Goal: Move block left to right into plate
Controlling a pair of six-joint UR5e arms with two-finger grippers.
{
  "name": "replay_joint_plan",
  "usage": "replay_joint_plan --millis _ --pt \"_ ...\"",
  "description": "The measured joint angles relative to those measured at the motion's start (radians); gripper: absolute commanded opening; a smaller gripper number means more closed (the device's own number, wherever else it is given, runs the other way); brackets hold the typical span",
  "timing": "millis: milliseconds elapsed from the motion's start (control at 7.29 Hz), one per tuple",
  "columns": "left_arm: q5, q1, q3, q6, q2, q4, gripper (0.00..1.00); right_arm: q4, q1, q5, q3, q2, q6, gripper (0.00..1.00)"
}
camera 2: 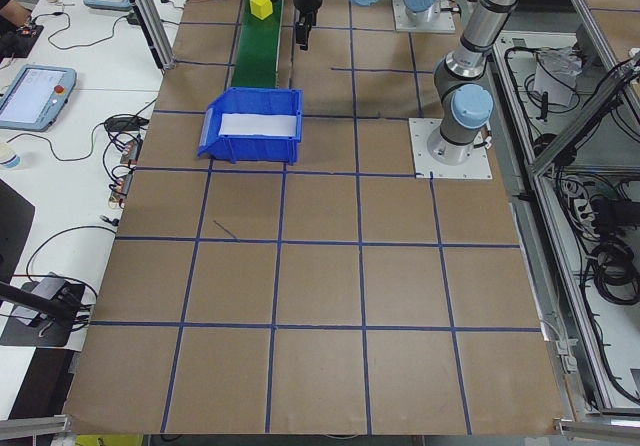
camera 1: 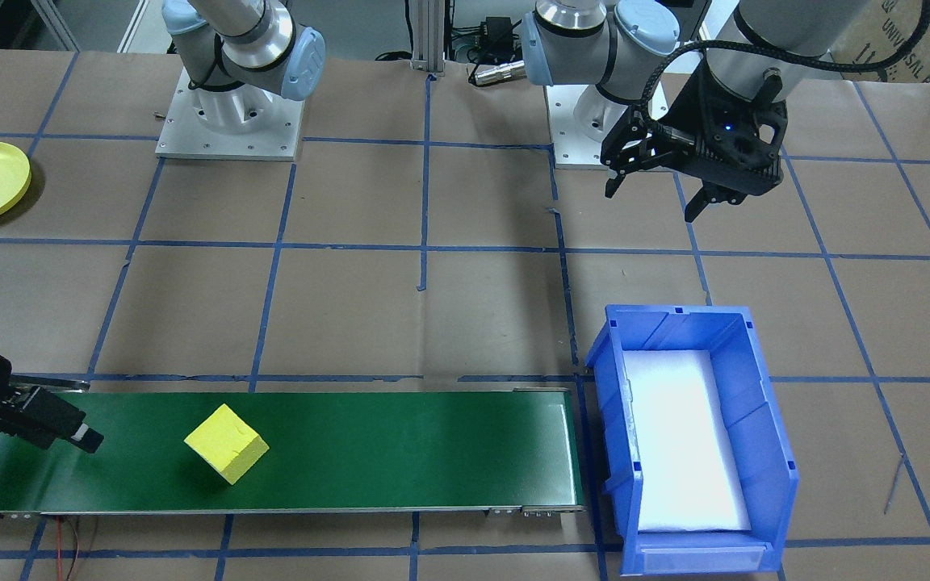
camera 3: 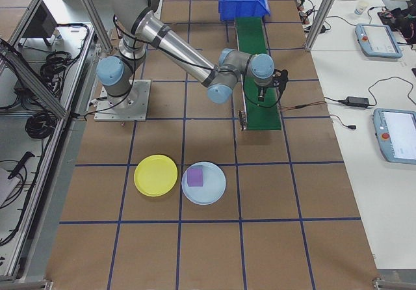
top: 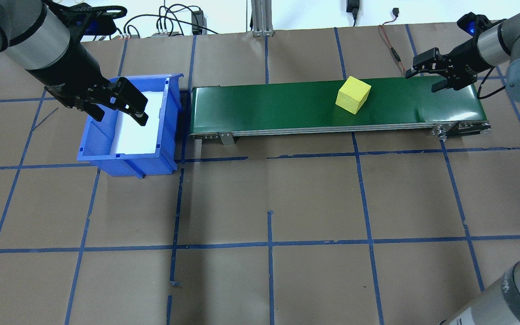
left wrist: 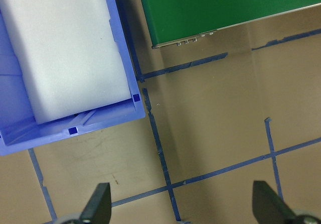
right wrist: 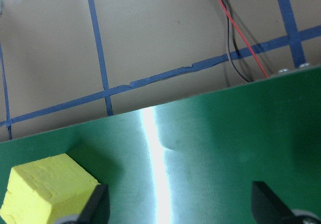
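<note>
The right gripper (top: 438,76), released over the belt (top: 287,106) end, hovers beside the block (top: 353,94); next it must straddle, clench, then carry it to the plate (camera 3: 155,175).

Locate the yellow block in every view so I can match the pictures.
Front-facing: block on the belt, left of centre.
Overhead: belt's right part.
Exterior left: far top.
Exterior right: hidden behind the right arm.
Left wrist: absent.
Right wrist: bottom-left corner.
Shared landmark: the green belt.
</note>
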Motion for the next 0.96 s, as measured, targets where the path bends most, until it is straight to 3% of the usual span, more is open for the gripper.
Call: replay_joint_plan --millis 961 --pt "0.001 -0.006 0.0 0.002 -0.001 -0.002 1.0 -0.02 0.049 -0.002 -0.001 0.005 0.134 1.0"
